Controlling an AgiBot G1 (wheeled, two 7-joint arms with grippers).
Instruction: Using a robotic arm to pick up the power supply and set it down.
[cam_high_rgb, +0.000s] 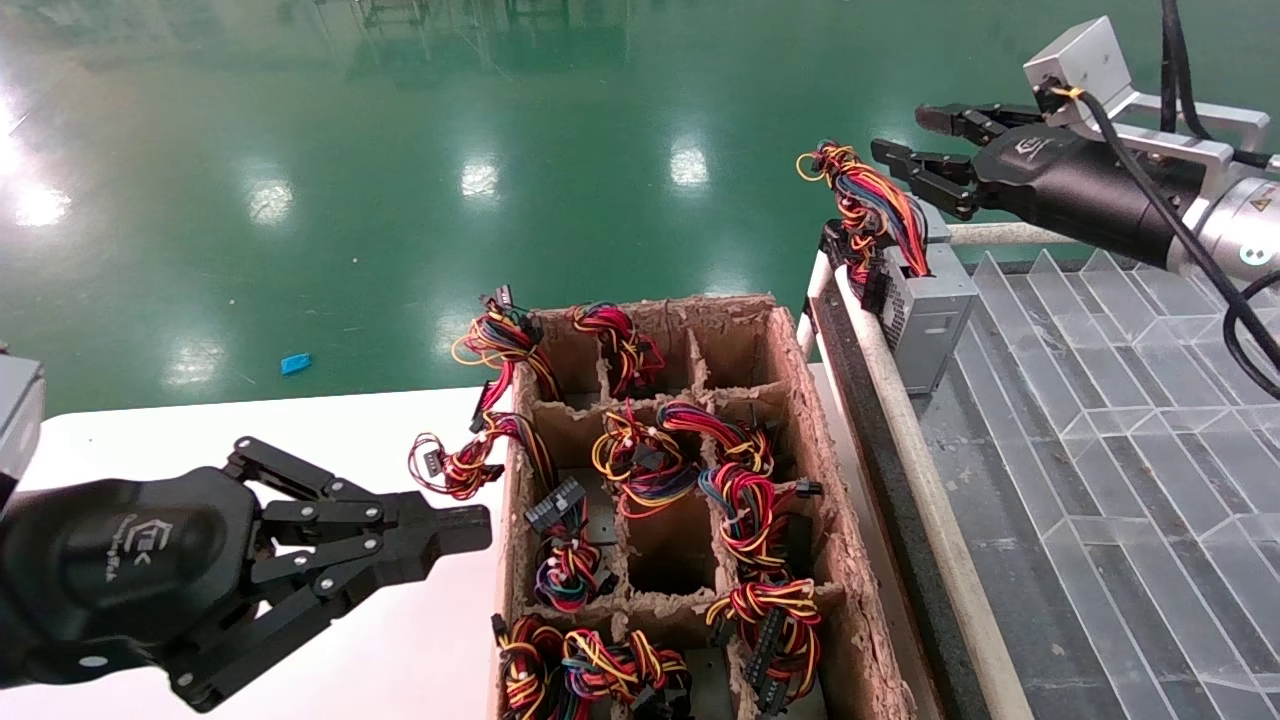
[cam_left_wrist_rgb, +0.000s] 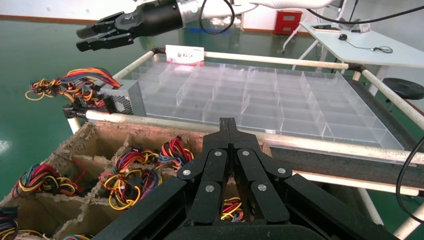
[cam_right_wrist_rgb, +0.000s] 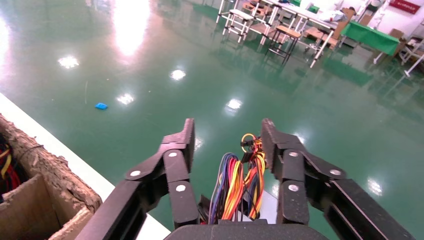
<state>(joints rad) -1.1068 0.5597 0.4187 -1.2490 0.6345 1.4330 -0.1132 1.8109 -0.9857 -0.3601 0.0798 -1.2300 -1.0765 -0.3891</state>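
From the head view, the right gripper (cam_high_rgb: 915, 150) hangs just above the power supply (cam_high_rgb: 925, 310), fingers spread and holding nothing. The supply sits on the far-left corner of the clear tray (cam_high_rgb: 1100, 400), against the white rail (cam_high_rgb: 900, 410), its wire bundle (cam_high_rgb: 865, 205) rising up toward the fingers. Left of the tray stands a cardboard crate (cam_high_rgb: 790, 400) with dividers, stuffed with coloured wire looms. The left gripper (cam_high_rgb: 460, 530) is further left of the tray, over the white table (cam_high_rgb: 200, 440) beside the crate, fingers pressed together, empty.

From the left wrist view, the left gripper (cam_left_wrist_rgb: 228, 125) shows its tips closed, pointing across the crate (cam_left_wrist_rgb: 85, 140) toward the tray (cam_left_wrist_rgb: 280, 100). The supply (cam_left_wrist_rgb: 122, 97) rests at the tray's corner, wires spilling outward, with the right gripper (cam_left_wrist_rgb: 97, 37) above it, clear of it.

From the right wrist view, the right gripper (cam_right_wrist_rgb: 227, 145) is parted, the wire bundle (cam_right_wrist_rgb: 240, 185) standing between the fingers without being pinched. The crate's edge (cam_right_wrist_rgb: 60, 180) shows off to one side.
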